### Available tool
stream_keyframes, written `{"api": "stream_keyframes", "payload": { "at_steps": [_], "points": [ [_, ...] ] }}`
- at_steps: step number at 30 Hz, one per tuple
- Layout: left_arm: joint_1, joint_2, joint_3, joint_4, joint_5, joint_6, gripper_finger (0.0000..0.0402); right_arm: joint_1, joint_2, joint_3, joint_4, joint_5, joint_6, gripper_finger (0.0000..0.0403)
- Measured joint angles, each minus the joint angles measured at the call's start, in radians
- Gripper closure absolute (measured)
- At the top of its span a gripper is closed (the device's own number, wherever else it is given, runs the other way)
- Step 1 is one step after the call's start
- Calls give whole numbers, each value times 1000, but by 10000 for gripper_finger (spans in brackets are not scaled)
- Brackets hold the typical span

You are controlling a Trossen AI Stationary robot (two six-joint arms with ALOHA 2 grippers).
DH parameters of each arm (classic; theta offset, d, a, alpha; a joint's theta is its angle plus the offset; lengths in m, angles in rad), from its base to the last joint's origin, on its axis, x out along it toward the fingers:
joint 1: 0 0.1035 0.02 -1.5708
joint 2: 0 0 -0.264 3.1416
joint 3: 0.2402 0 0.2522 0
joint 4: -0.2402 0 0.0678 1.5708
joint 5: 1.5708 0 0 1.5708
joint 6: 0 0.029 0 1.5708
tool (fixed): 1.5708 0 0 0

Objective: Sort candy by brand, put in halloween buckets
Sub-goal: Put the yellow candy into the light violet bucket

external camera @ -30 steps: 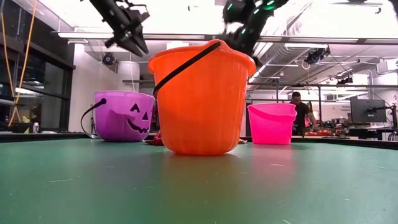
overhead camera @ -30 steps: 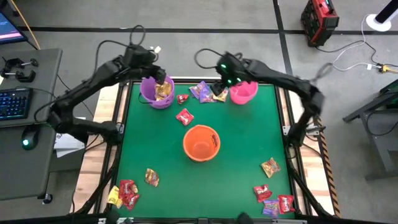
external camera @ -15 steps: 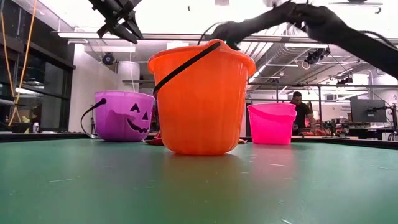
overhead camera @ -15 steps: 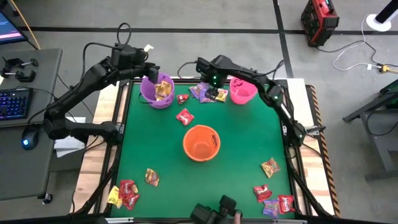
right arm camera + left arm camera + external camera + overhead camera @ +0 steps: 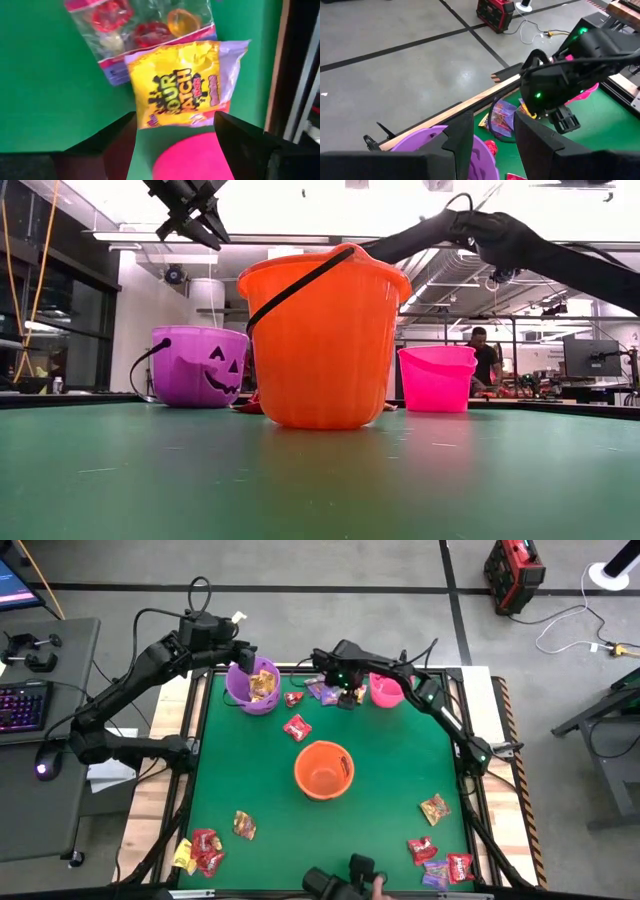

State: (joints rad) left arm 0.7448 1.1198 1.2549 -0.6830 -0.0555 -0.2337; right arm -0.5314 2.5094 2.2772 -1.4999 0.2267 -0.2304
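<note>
The purple bucket [image 5: 252,687] holds gold-brown candy and stands at the far left of the green table. The pink bucket [image 5: 388,690] is at the far right and the orange bucket [image 5: 323,770] in the middle. A yellow packet [image 5: 180,90] lies on a clear purple-edged packet [image 5: 140,35], in the pile [image 5: 328,690] between the purple and pink buckets. My right gripper [image 5: 175,137] hovers open over the yellow packet, one finger on each side, with the pink bucket's rim [image 5: 195,160] just by it. My left gripper [image 5: 487,135] is open, high above the purple bucket's far rim [image 5: 420,137].
Red packets [image 5: 297,727] lie between the purple and orange buckets. More candy sits at the near left corner [image 5: 205,850] and the near right [image 5: 440,865], with one gold packet [image 5: 434,808] apart. A person [image 5: 483,355] stands far behind the table.
My right gripper has moved from beside the pink bucket almost straight down over the candy pile. My left gripper has hardly moved above the purple bucket, staying open.
</note>
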Motion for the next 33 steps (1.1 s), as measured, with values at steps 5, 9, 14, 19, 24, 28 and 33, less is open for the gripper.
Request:
{"api": "stream_keyframes", "payload": {
  "at_steps": [5,9,14,19,24,28,33],
  "points": [
    [0,0,0,0,0,0,271,0,23,0,0,9,-33,144],
    [0,0,0,0,0,0,271,0,33,0,13,9,-64,144],
    [0,0,0,0,0,0,271,0,33,0,25,8,-92,189],
    [0,0,0,0,0,0,271,2,33,0,24,7,-67,327],
    [0,0,0,0,0,2,271,10,20,-1,-5,11,-34,383],
    [0,0,0,0,0,19,271,32,-41,12,-3,42,-36,398],
    [0,-7,0,0,0,56,271,50,-125,69,69,71,-9,399]
  ]
}}
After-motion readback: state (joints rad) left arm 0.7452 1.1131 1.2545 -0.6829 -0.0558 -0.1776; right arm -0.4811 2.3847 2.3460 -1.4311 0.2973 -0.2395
